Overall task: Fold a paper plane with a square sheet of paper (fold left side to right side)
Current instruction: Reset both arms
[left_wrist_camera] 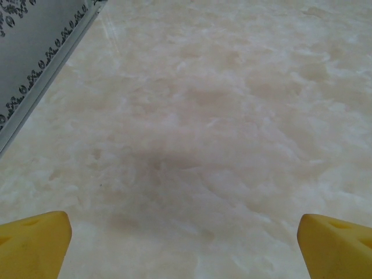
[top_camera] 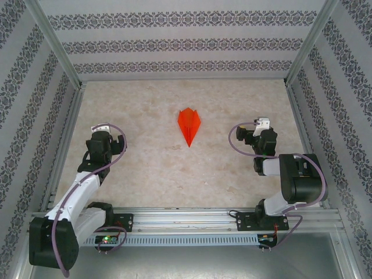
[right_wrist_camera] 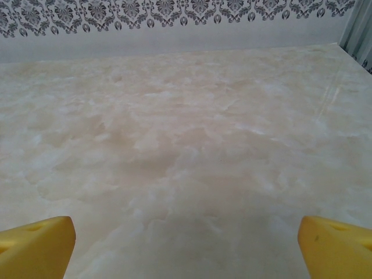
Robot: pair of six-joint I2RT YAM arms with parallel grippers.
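- Your paper plane (top_camera: 189,124) lay flat on the table (top_camera: 145,174), about mid-width and in the far half. It was a slim orange-red dart w/ a centre crease, nose pointing back toward the arm bases and wider tail toward the far patterned wall (top_camera: 174,43).
- Nothing touched the plane. It sat between the two arms, well apart from each.
- Your left gripper (top_camera: 108,133) hung over the table to the L of the plane, nearer the L side wall. In the left wrist view (left_wrist_camera: 185,247) its yellow fingers (left_wrist_camera: 34,243) stood at opposite edges of the frame. Jaws were spread wide, gripping nothing, w/ bare marbled tabletop between them.
- Your right gripper (top_camera: 263,131) sat to the R of the plane, roughly level w/ the left one. The right wrist view (right_wrist_camera: 186,244) showed the same: yellow fingers (right_wrist_camera: 36,244) far apart, wide open and holding nothing.
- Left wrist cam caught a strip of patterned wall at its top-left corner. Right wrist cam had the patterned wall running across the top.
- A cable looped at each wrist in the top view.
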